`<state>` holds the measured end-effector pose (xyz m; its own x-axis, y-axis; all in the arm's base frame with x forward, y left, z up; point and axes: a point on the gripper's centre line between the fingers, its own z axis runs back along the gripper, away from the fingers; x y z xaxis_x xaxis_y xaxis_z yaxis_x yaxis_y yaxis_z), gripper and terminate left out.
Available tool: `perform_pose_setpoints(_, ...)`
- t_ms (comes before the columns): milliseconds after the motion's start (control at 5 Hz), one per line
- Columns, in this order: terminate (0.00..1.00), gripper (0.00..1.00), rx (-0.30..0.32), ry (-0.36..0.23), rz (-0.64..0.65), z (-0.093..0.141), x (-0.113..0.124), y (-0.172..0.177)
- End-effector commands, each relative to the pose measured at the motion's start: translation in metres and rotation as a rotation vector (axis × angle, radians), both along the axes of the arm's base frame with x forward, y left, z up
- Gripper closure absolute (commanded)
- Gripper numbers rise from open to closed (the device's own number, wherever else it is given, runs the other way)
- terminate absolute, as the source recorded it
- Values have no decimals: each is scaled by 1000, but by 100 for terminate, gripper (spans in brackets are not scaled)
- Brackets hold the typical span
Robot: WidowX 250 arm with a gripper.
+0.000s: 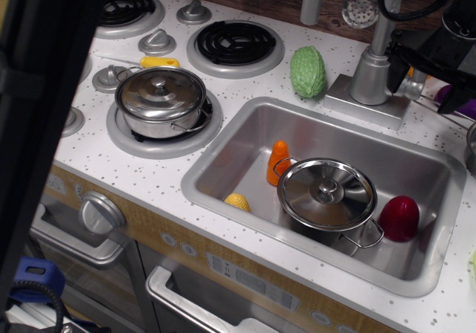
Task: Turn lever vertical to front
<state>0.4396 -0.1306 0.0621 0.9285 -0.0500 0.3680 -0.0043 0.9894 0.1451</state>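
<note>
The grey faucet's cone-shaped base (370, 76) stands on a square plate behind the sink. A short silver stub with a rounded end juts sideways to the right from that base; the lever stands up from it, hidden behind my gripper. My black gripper (429, 79) hangs at the top right, just right of the faucet. Its jaws are open and apart, one finger (399, 56) close above the stub and the other (455, 97) further right. The stub's end lies about between them. I cannot tell whether a finger touches the lever.
The steel sink (223, 154) holds a lidded pot (327, 193), an orange carrot (278, 160), a yellow item (237, 201) and a dark red item (399, 217). A green vegetable (308, 71) lies left of the faucet. A second pot (161, 99) sits on the stove. A dark blurred shape (37, 88) blocks the left.
</note>
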Motion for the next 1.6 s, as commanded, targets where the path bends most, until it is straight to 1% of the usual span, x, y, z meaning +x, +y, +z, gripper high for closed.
perform_pose_setpoints(0,0,0,-35,-120,-3,33,16,3)
perform_pose_setpoints(400,0,0,-12,-170,-11,41,27,3)
perform_pose_setpoints(1000,0,0,-10,-216,-42,35,45,6)
perform_pose_setpoints(1200,0,100,4,-227,-28,34,48,8)
perform_pose_setpoints(1400,0,100,12,-227,-18,37,46,7)
